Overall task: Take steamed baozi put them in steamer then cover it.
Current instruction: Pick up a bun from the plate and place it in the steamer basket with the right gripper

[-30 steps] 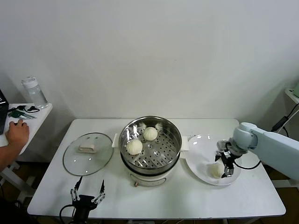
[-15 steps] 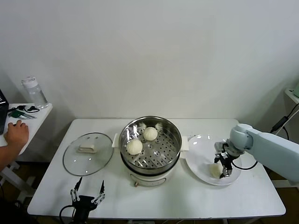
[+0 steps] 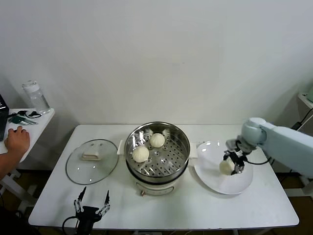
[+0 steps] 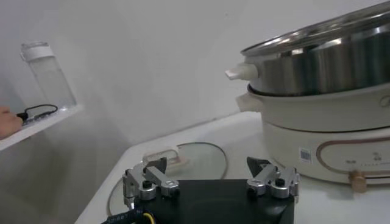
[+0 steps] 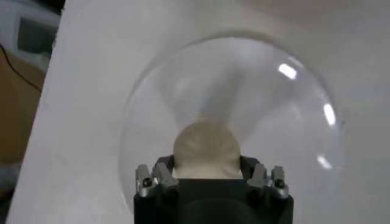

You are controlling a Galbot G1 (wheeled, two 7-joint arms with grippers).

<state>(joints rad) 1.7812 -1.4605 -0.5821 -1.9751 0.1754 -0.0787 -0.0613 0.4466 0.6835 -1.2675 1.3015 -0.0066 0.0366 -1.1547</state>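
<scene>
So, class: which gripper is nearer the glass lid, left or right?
Left. The left gripper hovers over the table's front edge just in front of the lid; the right gripper is beyond the steamer, above the plate.

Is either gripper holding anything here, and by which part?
The right gripper holds a steamed baozi by its sides, over the white plate. The left gripper holds nothing.

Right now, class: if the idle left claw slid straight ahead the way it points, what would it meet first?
Probably the glass lid, lying flat on the table just ahead of the open left claw. The steamer stands off to one side. Depth is hard to judge.
</scene>
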